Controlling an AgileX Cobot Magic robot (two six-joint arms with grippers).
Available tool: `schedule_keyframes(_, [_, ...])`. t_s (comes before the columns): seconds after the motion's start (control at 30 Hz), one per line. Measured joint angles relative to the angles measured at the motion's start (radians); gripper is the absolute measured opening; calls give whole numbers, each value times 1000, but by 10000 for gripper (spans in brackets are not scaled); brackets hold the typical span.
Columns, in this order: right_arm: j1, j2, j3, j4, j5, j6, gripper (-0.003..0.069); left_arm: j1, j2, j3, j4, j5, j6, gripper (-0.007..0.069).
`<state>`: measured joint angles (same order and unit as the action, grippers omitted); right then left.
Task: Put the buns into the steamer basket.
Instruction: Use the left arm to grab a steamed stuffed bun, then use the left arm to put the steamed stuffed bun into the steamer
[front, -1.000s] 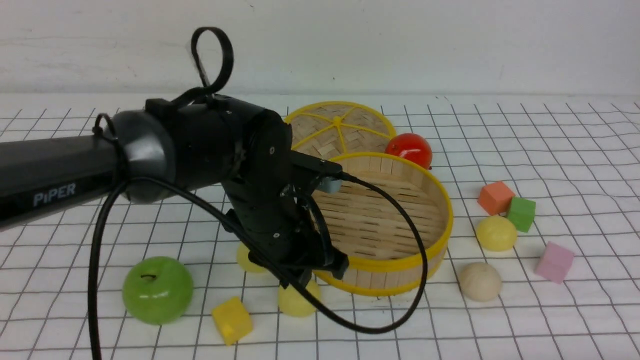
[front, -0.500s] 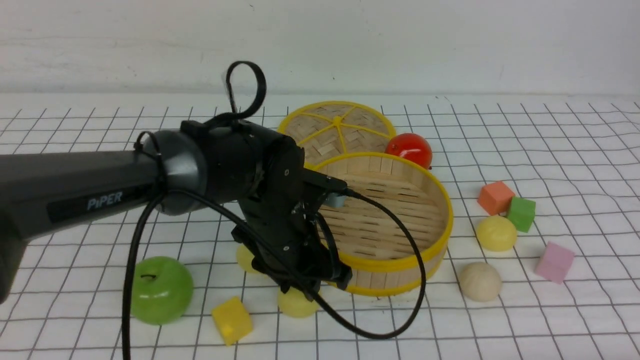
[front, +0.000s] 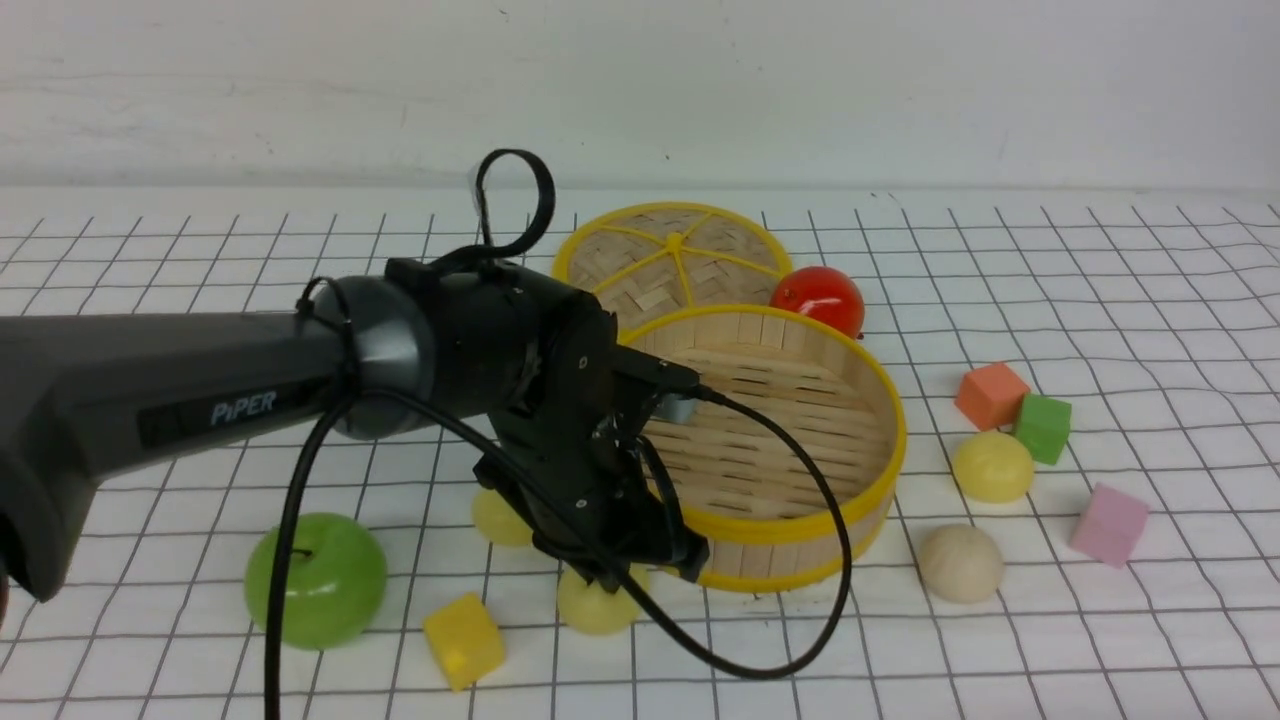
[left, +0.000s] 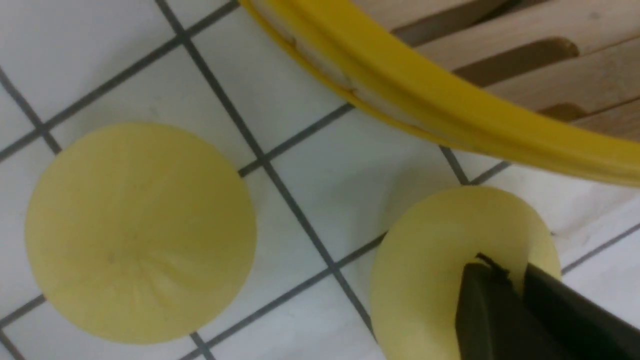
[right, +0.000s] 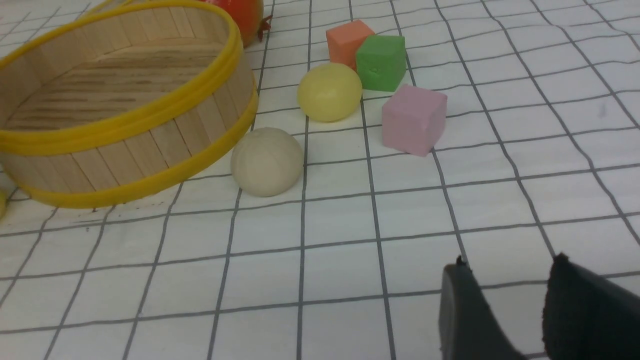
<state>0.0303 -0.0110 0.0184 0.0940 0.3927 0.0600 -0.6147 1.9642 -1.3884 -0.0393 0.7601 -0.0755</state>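
Note:
The steamer basket (front: 800, 527) stands mid-table with nothing in it; it also shows in the left wrist view (left: 450, 112) and the right wrist view (right: 125, 155). Two pale yellow buns lie at its front left, one (front: 597, 608) (left: 440, 260) right under my left gripper (front: 612, 578) (left: 515, 272), the other (front: 500, 520) (left: 140, 232) beside it. The left jaws are nearly together on the bun's top, pinching it. A third yellow bun (front: 992, 466) (right: 329, 91) and the cream bun (front: 960, 563) (right: 266, 161) lie right of the basket. My right gripper (right: 507, 272) is open and empty over bare cloth.
A green apple (front: 315, 580) and a yellow cube (front: 463, 640) sit front left. The woven lid (front: 670, 255) and a red fruit (front: 818, 298) are behind the basket. Orange (front: 990, 395), green (front: 1043, 428) and pink (front: 1107, 524) cubes lie at the right.
My left arm has reached further forward and right, and its gripper has come down onto the yellow bun in front of the basket. Nothing else has moved.

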Motion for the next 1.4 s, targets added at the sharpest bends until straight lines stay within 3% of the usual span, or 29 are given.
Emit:
schedule_keyframes(0.37, [0, 0, 0, 0, 0, 0, 239, 0, -128, 1, -18, 115, -42, -13])
schedule_keyframes(0.57, [0, 0, 0, 0, 0, 0, 239, -1, -241, -40, -83, 54, -4, -13])
schedule_keyframes(0.9, [0, 0, 0, 0, 0, 0, 239, -1, 11, -238, -89, -85, 52, -3])
schedule_keyframes(1.0, [0, 0, 0, 0, 0, 0, 239, -1, 90, -292, -70, -68, 52, 41])
schedule_keyframes(1.17, [0, 0, 0, 1, 0, 0, 239, -1, 151, -349, -58, -6, 52, 181])
schedule_keyframes(1.3, [0, 0, 0, 1, 0, 0, 239, -1, 139, -420, -55, 92, 22, 365])
schedule_keyframes(1.4, [0, 0, 0, 1, 0, 0, 239, -1, 80, -455, -41, 181, -3, 415])
